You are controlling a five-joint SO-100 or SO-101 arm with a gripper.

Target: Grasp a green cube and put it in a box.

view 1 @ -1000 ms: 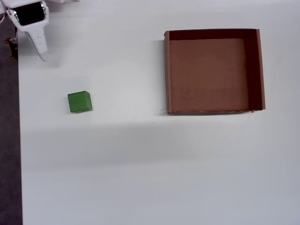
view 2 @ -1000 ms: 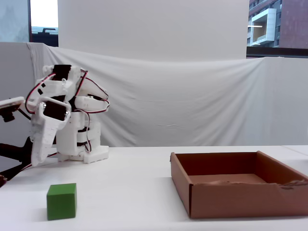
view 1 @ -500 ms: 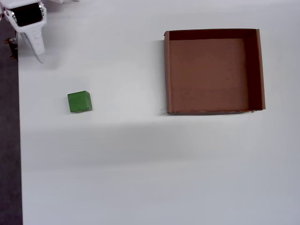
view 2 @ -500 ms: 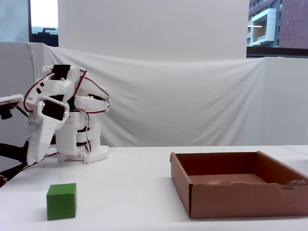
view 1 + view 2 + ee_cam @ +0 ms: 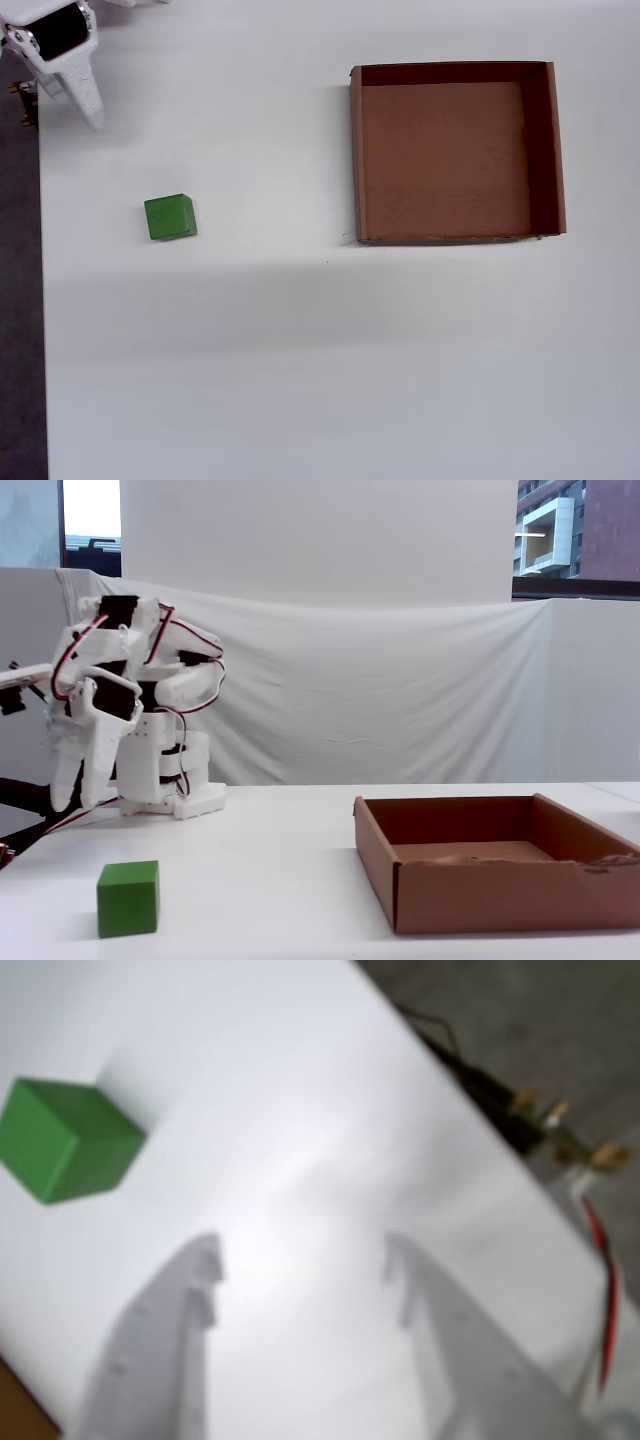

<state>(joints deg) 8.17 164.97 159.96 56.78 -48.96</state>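
Surface: white table (image 5: 300, 350), matte and bare apart from the two task items; white cloth backdrop (image 5: 400, 680) hangs behind it in the fixed view, with window and a building visible top right
Green cube: green cube (image 5: 170, 217) sits flat on the table, left part of the overhead view, well apart from everything else; in the fixed view (image 5: 128, 898) it stands at the near left edge of the table; in the wrist view (image 5: 68, 1140) it is at the upper left, on the table, clear of both fingers
Box: box (image 5: 356, 150) lies to the right of the cube in the overhead view, well apart from it, open side up, brown floor showing; in the fixed view (image 5: 500, 895) it is at the right, near wall facing the camera, top edge of that wall slightly ragged at the right
Gripper: gripper (image 5: 305, 1260) jaws spread, nothing between them, only white table in the gap; fingers point downward in the fixed view (image 5: 75, 780), off the table surface; in the overhead view (image 5: 88, 105) it is at the top left corner near the table edge, apart from the cube
Arm: white printed arm (image 5: 130, 670) folded over its base at the back left of the table, red and black wires looped along it
Table edge: dark floor (image 5: 20, 300) runs along the left side in the overhead view
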